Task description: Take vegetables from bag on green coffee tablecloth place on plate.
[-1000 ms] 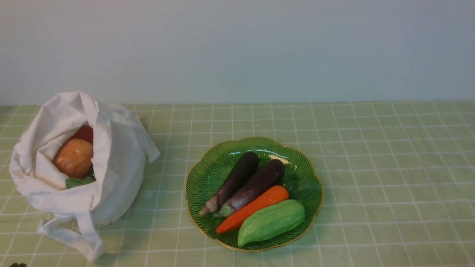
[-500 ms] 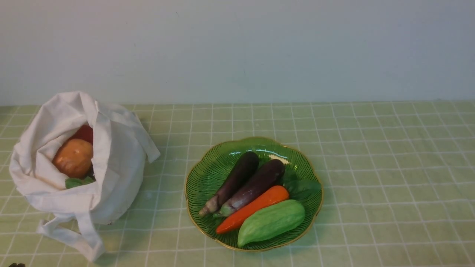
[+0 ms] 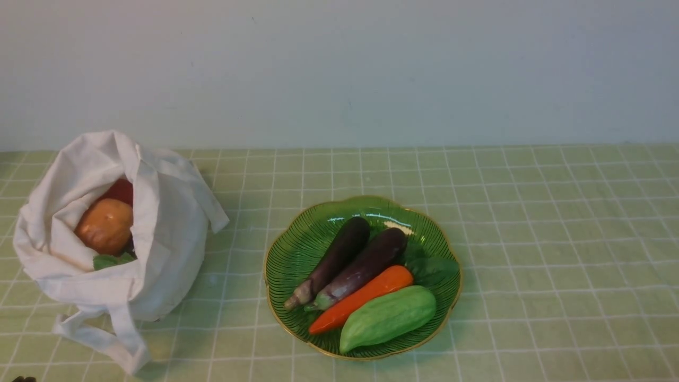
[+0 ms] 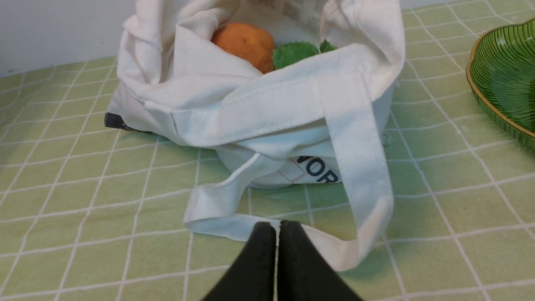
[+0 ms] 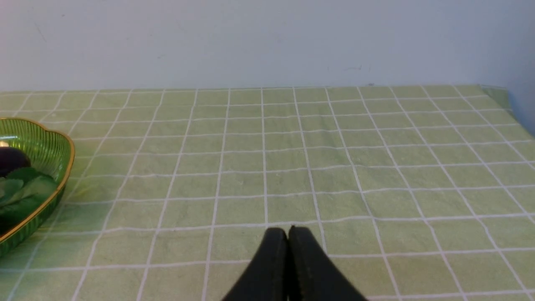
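The white cloth bag stands at the left on the pale green checked tablecloth, its mouth open on an orange-brown vegetable, a red one and a green leafy one. The green gold-rimmed plate holds the slim dark eggplant with a beige stem, a second purple eggplant, an orange carrot and a green gourd. In the left wrist view my left gripper is shut and empty, just short of the bag's strap. In the right wrist view my right gripper is shut and empty over bare cloth.
A pale wall closes the back of the table. The plate's rim shows in the right wrist view, off to one side of the shut fingers. The bag's strap loops lie flat on the cloth toward the front.
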Action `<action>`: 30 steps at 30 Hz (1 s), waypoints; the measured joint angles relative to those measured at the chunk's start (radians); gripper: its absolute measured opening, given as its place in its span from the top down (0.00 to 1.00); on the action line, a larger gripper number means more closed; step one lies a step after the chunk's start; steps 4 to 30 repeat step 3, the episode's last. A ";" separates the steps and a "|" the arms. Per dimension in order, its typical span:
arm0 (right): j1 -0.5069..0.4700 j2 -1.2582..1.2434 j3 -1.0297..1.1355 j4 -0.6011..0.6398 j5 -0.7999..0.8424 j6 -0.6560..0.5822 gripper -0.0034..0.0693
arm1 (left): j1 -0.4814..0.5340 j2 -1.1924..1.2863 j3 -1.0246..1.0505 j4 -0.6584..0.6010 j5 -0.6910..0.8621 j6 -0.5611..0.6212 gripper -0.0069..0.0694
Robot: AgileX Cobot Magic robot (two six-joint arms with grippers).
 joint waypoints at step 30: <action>0.000 0.000 0.000 0.000 0.000 0.000 0.97 | 0.000 0.000 0.000 0.000 0.001 0.000 0.92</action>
